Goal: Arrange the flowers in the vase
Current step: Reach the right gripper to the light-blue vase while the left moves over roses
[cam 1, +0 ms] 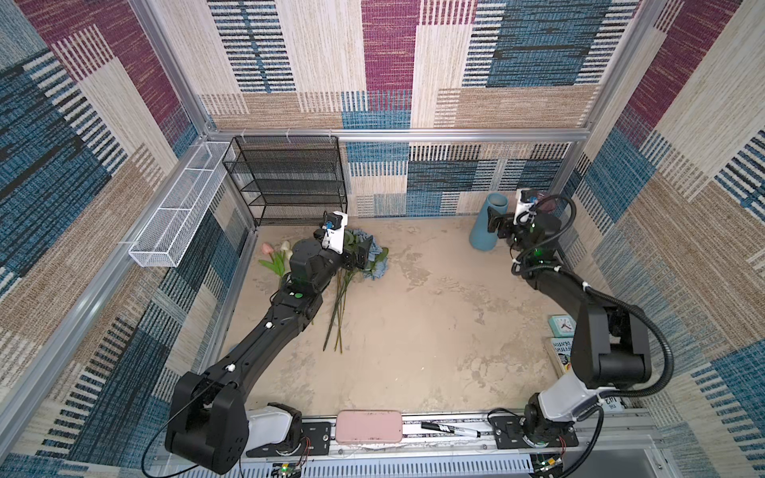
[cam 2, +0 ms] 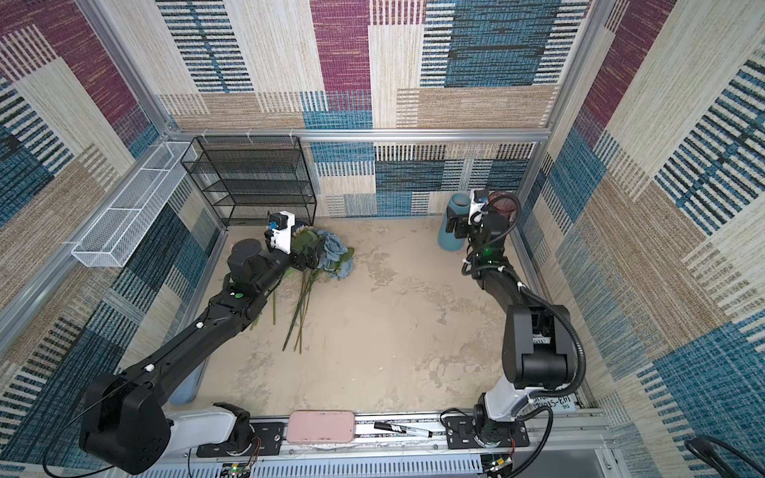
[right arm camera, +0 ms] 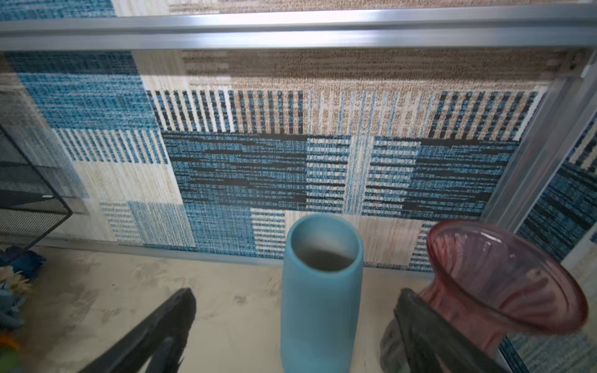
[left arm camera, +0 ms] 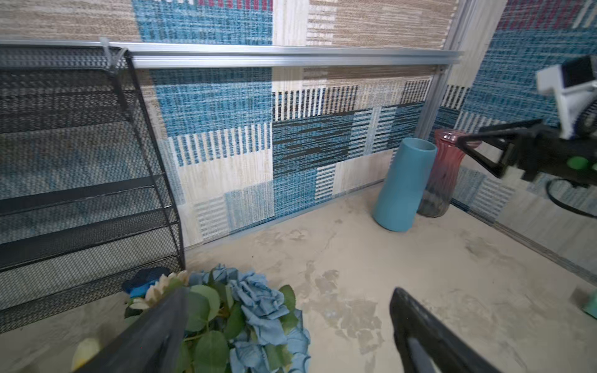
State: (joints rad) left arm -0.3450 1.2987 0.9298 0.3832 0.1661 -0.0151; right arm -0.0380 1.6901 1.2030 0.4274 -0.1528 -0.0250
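Your left gripper (left arm camera: 290, 295), jaws spread, hovers over the flowers (left arm camera: 258, 303) to pick one. Your right gripper (right arm camera: 297, 292), jaws also spread, faces the blue vase (right arm camera: 319, 323), likely to steady it.

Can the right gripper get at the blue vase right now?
Probably yes: the right gripper is open, the blue vase lines up with its gap, though the pink vase crowds one finger.

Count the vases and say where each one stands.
2. The blue vase stands by the back wall near the right corner; the pink glass vase stands beside it, deeper in the corner. More may be hidden.
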